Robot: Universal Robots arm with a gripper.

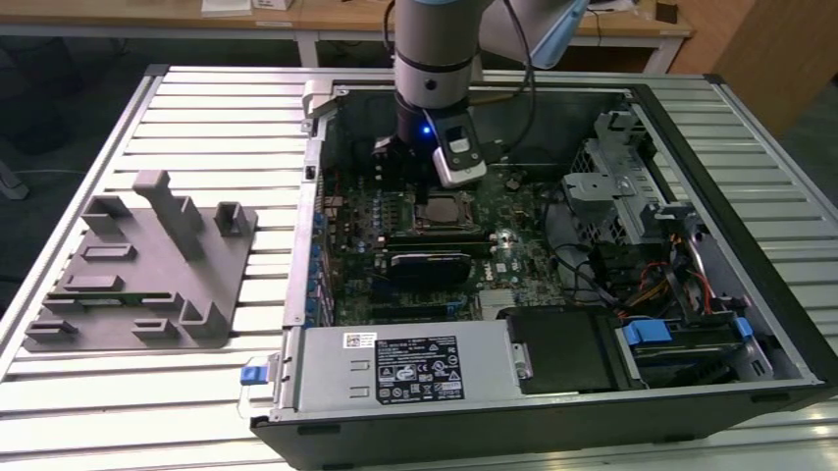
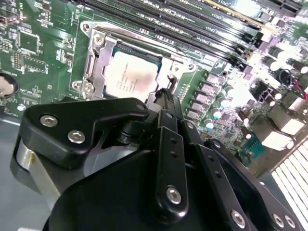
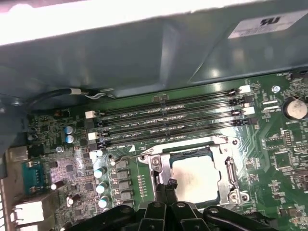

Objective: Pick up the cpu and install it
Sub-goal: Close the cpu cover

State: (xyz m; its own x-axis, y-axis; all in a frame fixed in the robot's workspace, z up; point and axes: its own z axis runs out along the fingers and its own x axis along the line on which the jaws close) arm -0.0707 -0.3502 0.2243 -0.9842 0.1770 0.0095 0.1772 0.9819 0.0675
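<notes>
The cpu (image 2: 131, 74) lies flat in the motherboard socket, silvery top up, with the metal socket frame (image 2: 95, 61) around its edges. The first wrist view shows the same cpu (image 3: 196, 177) inside the frame (image 3: 230, 169). My gripper (image 2: 164, 94) hovers just beside one edge of the socket, its black fingers pressed together and nothing visible between them. Its tip (image 3: 166, 185) sits at the socket's rim. In the exterior view the arm reaches down into the open computer case, with the gripper (image 1: 443, 186) over the socket (image 1: 441, 211).
A grey fixture (image 1: 144, 265) lies on the slatted table at the exterior view's left. Memory slots (image 3: 168, 118) run alongside the socket. The case wall (image 1: 309, 147), the power supply (image 1: 406, 368) and the drive cage (image 1: 615, 186) hem in the board.
</notes>
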